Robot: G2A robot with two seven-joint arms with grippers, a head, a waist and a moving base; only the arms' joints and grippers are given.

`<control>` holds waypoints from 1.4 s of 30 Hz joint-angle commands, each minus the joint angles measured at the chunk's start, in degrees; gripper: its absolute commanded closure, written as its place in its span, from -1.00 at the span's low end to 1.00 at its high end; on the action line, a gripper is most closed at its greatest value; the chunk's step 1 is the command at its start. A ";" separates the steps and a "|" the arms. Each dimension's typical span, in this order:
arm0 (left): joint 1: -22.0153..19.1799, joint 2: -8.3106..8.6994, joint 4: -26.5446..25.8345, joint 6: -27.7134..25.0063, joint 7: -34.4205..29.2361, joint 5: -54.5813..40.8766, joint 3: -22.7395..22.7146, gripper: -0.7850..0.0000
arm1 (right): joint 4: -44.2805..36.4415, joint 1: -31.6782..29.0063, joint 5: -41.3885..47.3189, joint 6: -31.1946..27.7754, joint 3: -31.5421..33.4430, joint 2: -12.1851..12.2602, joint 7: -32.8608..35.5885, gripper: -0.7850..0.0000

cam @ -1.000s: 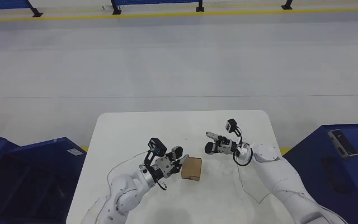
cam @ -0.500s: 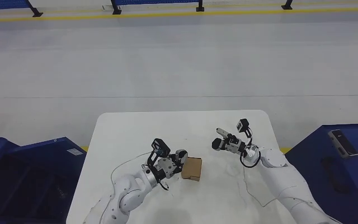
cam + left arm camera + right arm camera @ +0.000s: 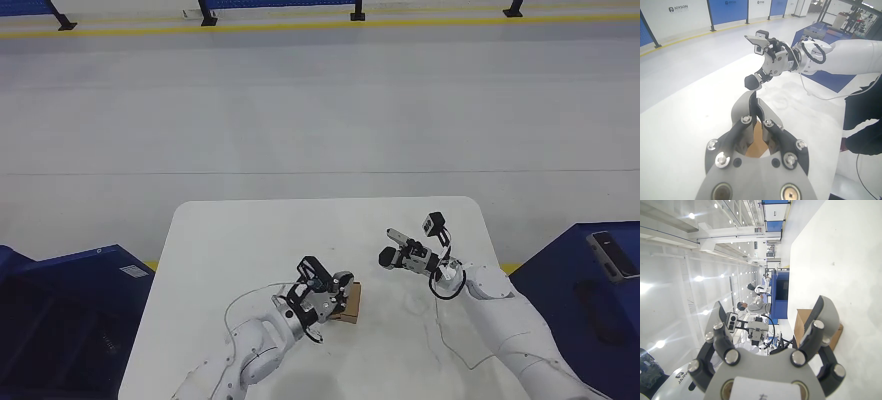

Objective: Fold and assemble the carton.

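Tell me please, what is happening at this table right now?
A two-armed robot is working on a small brown carton that lies on a white table. The left gripper is shut and sits directly over the carton; whether it pinches the cardboard cannot be seen. The right gripper is open and hangs above the table to one side of the carton, not touching it.

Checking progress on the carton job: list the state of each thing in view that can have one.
left end effector: shut, fingers together at the carton's edge; whether they pinch cardboard cannot be told.
right end effector: open, empty, held apart from the carton.
carton: already a box shape, resting on the table; whether its flaps are closed cannot be told.
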 commanded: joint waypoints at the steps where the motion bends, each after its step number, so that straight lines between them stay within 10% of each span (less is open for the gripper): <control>1: -0.73 -0.38 0.98 0.47 0.79 1.16 1.24 1.00 | 0.00 0.00 0.00 0.00 0.00 0.00 0.00 -1.00; 42: -3.80 -2.97 10.96 0.83 -1.97 3.92 4.00 1.00 | 0.00 0.00 0.00 0.00 0.00 0.00 0.00 -1.00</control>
